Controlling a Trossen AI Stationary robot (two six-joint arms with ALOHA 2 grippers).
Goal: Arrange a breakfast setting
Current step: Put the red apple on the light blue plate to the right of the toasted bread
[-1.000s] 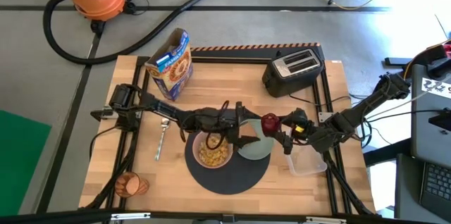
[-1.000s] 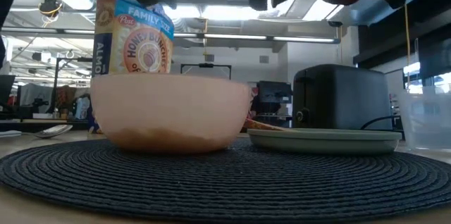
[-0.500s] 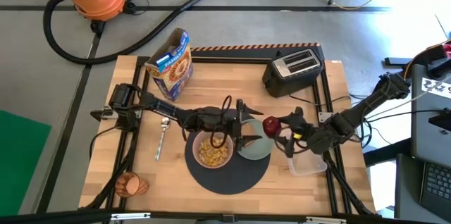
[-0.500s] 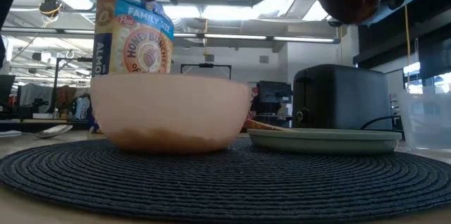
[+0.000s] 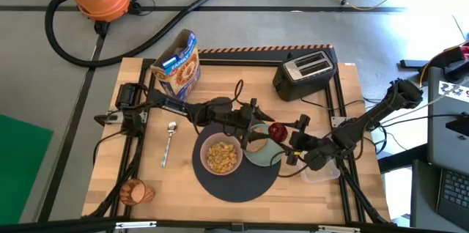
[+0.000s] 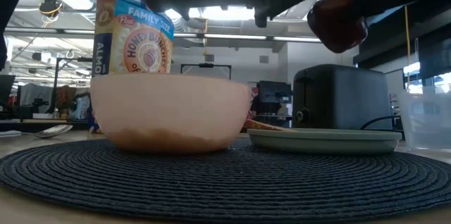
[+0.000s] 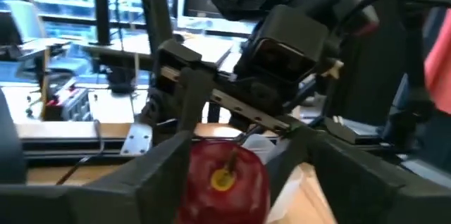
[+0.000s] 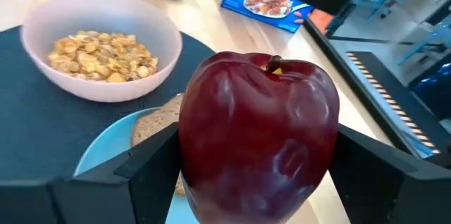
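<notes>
Since the earlier frame, the right gripper (image 5: pixel 283 142) has moved lower over the plate (image 5: pixel 272 158) at the mat's (image 5: pixel 242 182) right edge, fingers clamped on the apple (image 5: pixel 276 130) held above the toast (image 8: pixel 151 127), while the left gripper (image 5: pixel 258 127), partly open and empty, hangs just beside it.

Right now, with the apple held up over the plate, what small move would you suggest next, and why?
Probably lower the right pincer to set the red apple on the bare part of the pale green plate: the apple hangs above it, the toast slice fills one side, and the left pincer hovers close.
</notes>
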